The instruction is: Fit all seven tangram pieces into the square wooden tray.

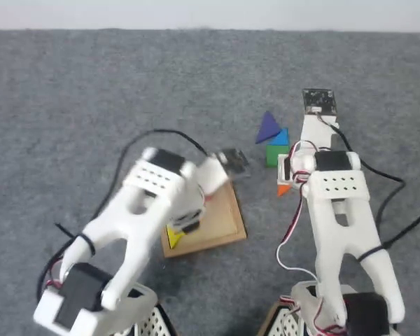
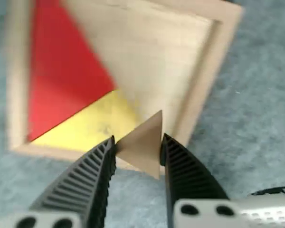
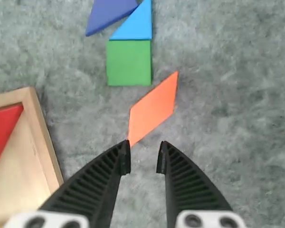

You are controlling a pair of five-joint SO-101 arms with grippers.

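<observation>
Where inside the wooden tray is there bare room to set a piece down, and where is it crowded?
The bare tray floor is bordered by the red triangle, the yellow triangle and the rim. Crowded: the corner where the left hand grips a tan triangle, and the carpet around the green square and orange piece.

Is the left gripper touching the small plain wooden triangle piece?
Touching. In the left wrist view, the left gripper has both fingers against the sides of the plain wooden triangle.
</observation>
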